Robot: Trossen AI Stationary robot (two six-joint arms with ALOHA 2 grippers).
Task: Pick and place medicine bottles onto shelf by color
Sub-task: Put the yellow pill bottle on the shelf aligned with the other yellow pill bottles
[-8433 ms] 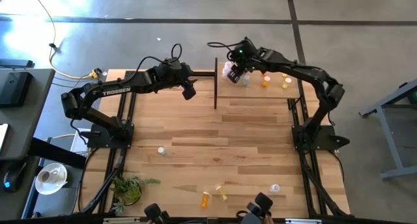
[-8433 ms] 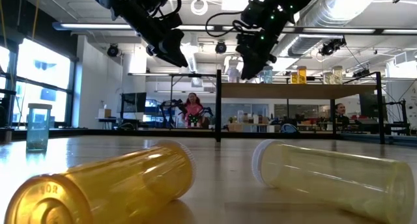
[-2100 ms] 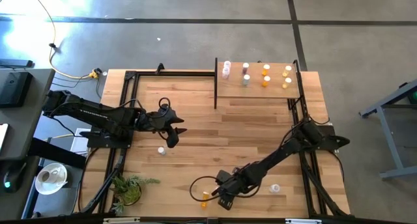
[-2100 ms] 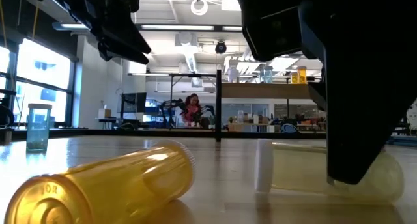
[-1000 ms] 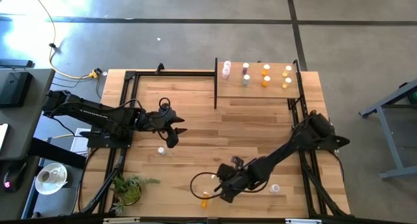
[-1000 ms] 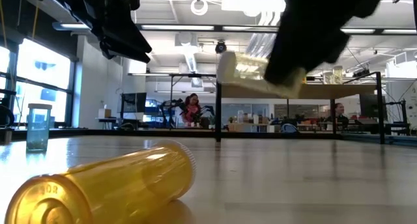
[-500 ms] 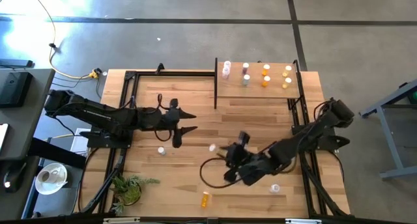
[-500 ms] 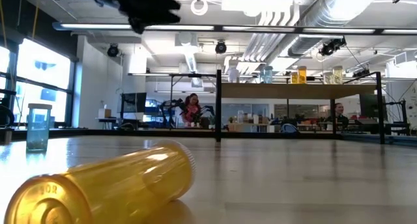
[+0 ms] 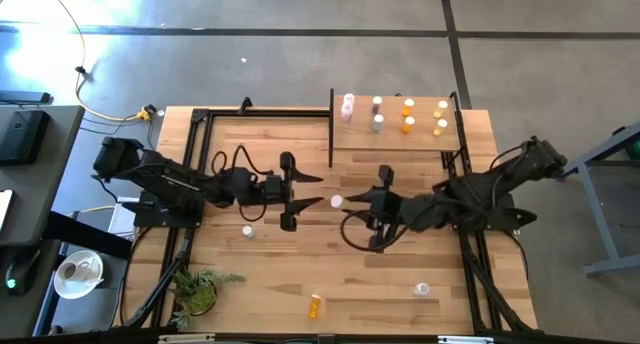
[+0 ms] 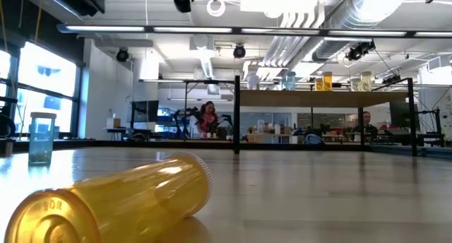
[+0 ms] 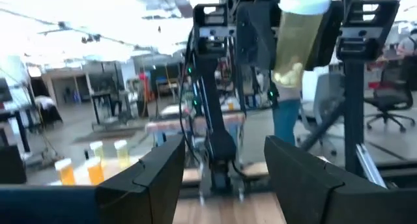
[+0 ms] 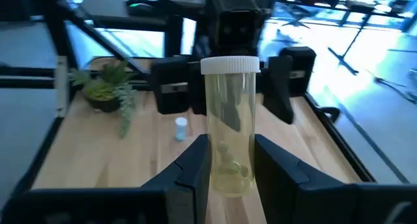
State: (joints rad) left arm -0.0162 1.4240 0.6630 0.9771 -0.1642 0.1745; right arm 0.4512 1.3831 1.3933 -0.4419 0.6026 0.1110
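My right gripper (image 9: pixel 362 206) hangs over the middle of the table, shut on a pale yellow medicine bottle (image 12: pixel 229 126) with a white cap (image 9: pixel 337 200). The cap points up. My left gripper (image 9: pixel 305 198) is open and empty, facing it from the table's left. The bottle's cap end lies just short of its fingers; it also shows in the left wrist view (image 11: pixel 296 35). The shelf (image 9: pixel 400 139) at the table's far right carries several upright bottles. An orange bottle (image 10: pixel 120 197) lies on its side near the front edge. My right gripper pinches the lower half of the bottle's body (image 12: pixel 228 175) between its two fingers (image 12: pixel 195 168), which lie along the bottle's sides. The fingers come level from the table's right. The bottle is lifted clear of the table, held roughly upright, its cap end up.
A small bottle (image 9: pixel 247 230) stands near the left, another near the front right, and the orange one (image 9: pixel 315 306) lies near the front. A teal bottle (image 10: pixel 41 137) stands at the left in the low view. A green plant (image 9: pixel 195 289) sits at the near left corner.
My right gripper has lifted the pale yellow bottle off the table near the front edge and carried it up, toward the far edge, to the table's middle, turning its cap up. My left gripper has gone toward the table's right, toward the bottle.
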